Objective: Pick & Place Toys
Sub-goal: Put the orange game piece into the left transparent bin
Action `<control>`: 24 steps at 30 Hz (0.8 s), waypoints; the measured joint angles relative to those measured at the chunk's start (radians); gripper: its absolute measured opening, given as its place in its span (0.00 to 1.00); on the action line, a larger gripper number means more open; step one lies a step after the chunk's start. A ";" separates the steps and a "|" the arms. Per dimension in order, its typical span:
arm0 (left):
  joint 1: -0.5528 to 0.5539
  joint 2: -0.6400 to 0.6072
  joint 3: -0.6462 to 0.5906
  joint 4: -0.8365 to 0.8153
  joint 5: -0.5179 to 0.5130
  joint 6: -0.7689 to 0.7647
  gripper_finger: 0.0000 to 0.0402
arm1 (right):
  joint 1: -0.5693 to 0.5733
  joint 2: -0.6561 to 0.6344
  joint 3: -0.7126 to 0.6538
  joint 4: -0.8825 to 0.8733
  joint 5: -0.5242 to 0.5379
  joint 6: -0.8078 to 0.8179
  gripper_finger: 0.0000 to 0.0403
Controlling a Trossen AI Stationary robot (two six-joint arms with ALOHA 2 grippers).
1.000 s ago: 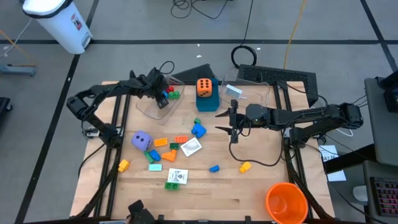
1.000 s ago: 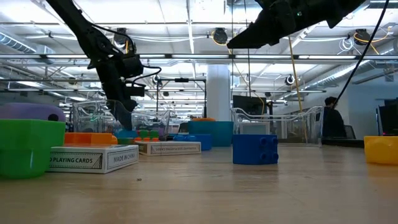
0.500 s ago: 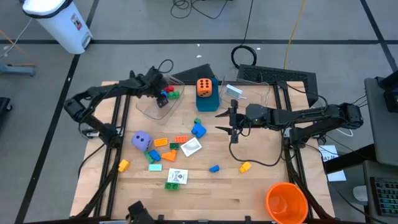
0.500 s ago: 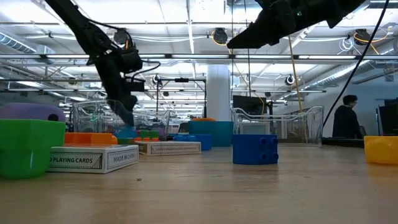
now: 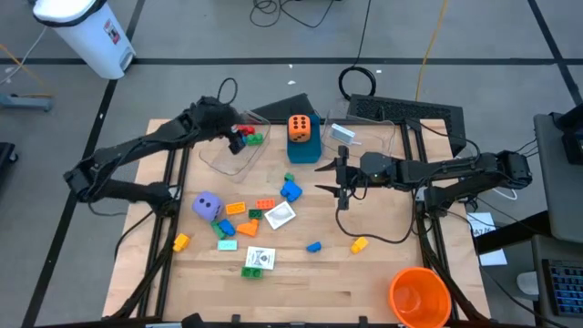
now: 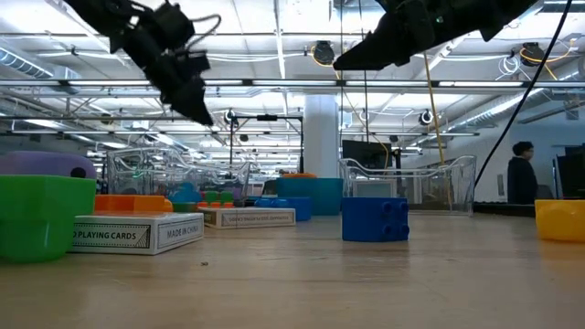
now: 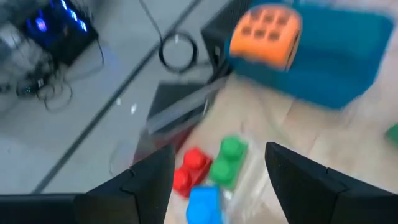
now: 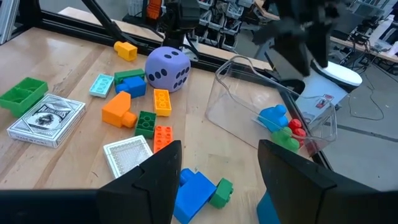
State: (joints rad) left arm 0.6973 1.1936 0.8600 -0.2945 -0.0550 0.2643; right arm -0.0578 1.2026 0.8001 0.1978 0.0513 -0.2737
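Your left claw (image 5: pixel 228 129) hangs above the clear plastic tub (image 5: pixel 221 157) at the far left of the wooden surface (image 5: pixel 301 292), its fingers spread wide with nothing between them. Inside that tub you can see a red brick (image 7: pixel 188 169), a green brick (image 7: pixel 227 160) and a blue brick (image 7: pixel 204 204) lying close together. Your right claw (image 5: pixel 342 178) waits near the middle of the surface, fingers parted and empty. The orange dotted die (image 5: pixel 299 127) sits on top of the blue box (image 5: pixel 305 148). The purple dotted die (image 8: pixel 167 70) rests on the surface, with loose orange, green and blue bricks and white picture cards (image 5: pixel 279 215) scattered beside it. A small blue brick (image 5: pixel 313 246) and a yellow brick (image 5: pixel 359 244) lie apart on the right arm's side.
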 joint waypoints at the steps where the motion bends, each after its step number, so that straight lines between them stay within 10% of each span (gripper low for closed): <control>1: -0.013 -0.016 0.000 0.014 0.000 -0.014 0.64 | 0.000 0.000 0.000 0.003 0.000 0.000 0.51; 24: -0.279 -0.079 0.000 0.144 0.005 -0.037 0.64 | 0.000 0.000 0.000 0.013 0.000 0.000 0.51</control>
State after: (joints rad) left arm 0.4181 1.1141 0.8600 -0.1504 -0.0502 0.2276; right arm -0.0574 1.2026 0.8001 0.2104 0.0513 -0.2737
